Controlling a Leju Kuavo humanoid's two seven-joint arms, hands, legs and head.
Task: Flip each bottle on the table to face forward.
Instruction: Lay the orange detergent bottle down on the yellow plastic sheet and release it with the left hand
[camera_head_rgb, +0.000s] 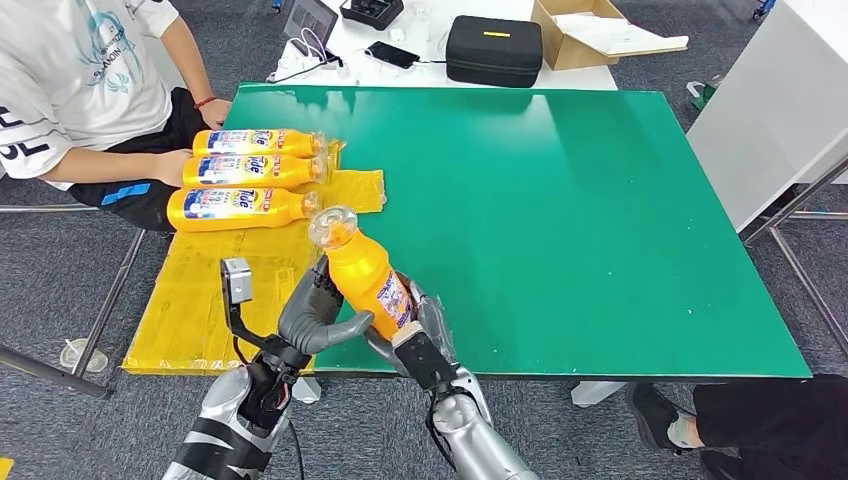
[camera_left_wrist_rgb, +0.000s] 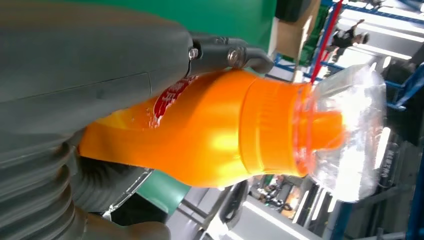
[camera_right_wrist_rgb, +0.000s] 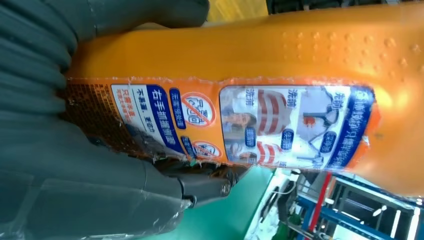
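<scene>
The head view looks forward and down over the table (camera_head_rgb: 600, 200); both wrist views sit close against the bottle (camera_head_rgb: 362, 275). All views share that bottle.

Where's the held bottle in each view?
Head view: held bottle low centre, tilted, clear cap up, between left hand and right hand.
Left wrist view: its neck and clear cap cross the middle of the picture.
Right wrist view: its back label runs across the picture.
Shared landmark: green table, seen behind the bottle in all three.
</scene>
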